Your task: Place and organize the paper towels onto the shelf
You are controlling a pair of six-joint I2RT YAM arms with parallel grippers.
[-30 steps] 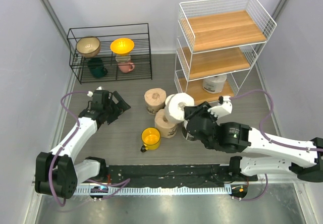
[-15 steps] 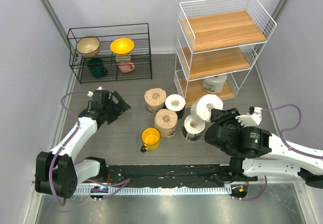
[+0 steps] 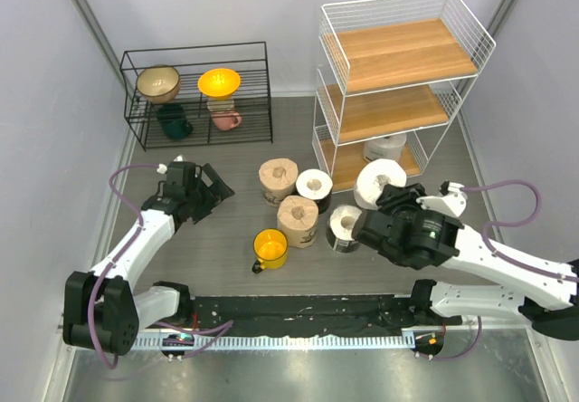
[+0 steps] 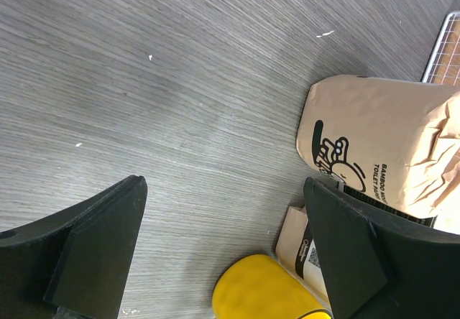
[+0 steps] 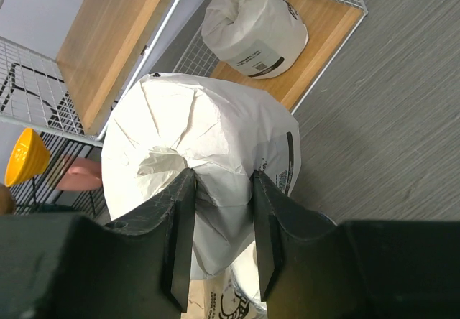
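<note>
Right gripper [image 5: 220, 181], clamped on white wrapped paper-towel roll [image 3: 380, 181], has carried it right to tall white wire shelf [image 3: 403, 53]; placement likely next. Left gripper [image 4: 223, 186] jaws apart.

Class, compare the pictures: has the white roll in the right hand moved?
Yes. The white roll has moved right, closer to the shelf and its bottom board.

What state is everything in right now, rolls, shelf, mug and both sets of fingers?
Held white roll, gripped, not yet shelved.
Shelved white roll, upright on bottom board.
Other four rolls, upright, unshelved.
Shelf, holds one roll.
Yellow mug, upright.
Left fingers, open, empty.
Right fingers, shut on the held roll.
</note>
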